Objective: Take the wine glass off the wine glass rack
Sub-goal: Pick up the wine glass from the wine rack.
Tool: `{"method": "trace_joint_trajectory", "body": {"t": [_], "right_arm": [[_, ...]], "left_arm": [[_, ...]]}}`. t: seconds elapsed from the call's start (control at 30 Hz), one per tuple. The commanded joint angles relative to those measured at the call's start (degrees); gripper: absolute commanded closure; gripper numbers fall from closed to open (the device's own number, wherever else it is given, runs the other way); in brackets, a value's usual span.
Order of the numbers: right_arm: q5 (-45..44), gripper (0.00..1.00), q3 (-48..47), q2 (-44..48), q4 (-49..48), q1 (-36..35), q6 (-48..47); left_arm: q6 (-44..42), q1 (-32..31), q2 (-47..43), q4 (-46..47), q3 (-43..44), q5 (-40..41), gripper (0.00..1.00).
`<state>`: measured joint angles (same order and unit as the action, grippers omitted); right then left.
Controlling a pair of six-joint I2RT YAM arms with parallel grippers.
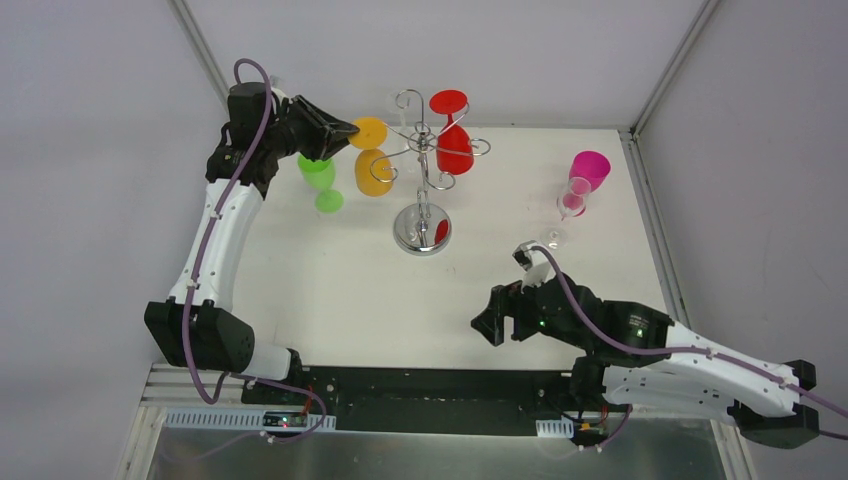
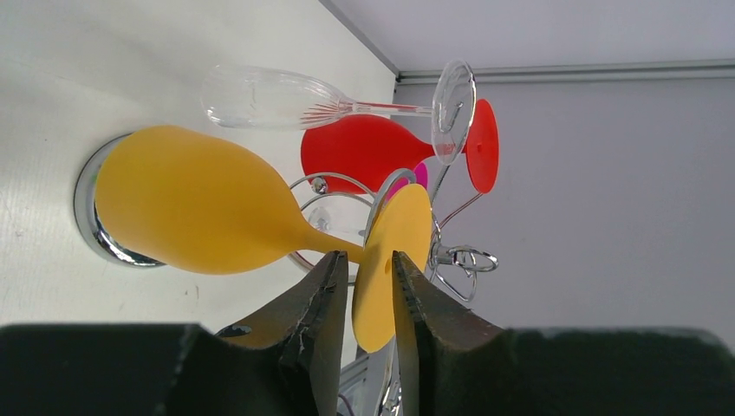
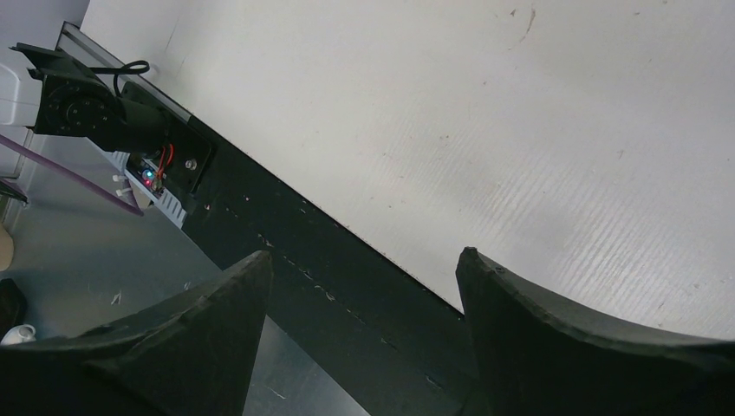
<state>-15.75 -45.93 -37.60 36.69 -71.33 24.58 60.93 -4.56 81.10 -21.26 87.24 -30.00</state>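
Note:
The chrome wine glass rack stands at the back middle of the table; its scroll arms show in the left wrist view. An orange wine glass hangs upside down from its left arm, and a red one hangs on the right. A clear glass hangs behind them. My left gripper straddles the orange glass's foot, jaws narrow. The right finger lies against the disc and a thin gap shows at the left finger. My right gripper hovers open and empty over the table's front edge.
A green glass stands on the table just below my left gripper. At the right stand a pink cup and a clear flute. The black base rail runs under my right gripper.

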Motion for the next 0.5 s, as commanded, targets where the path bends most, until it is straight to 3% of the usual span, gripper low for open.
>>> {"method": "trace_joint_trajectory", "body": {"t": [0.0, 0.47], "right_arm": [[0.2, 0.18, -0.3, -0.4, -1.7, 0.2, -0.5], [0.8, 0.19, -0.1, -1.2, -2.7, 0.1, 0.0]], "left_arm": [[-0.5, -0.4, -1.5, 1.9, 1.8, -1.5, 0.74], [-1.3, -0.4, -2.7, -0.2, 4.5, -2.7, 0.80]]}}
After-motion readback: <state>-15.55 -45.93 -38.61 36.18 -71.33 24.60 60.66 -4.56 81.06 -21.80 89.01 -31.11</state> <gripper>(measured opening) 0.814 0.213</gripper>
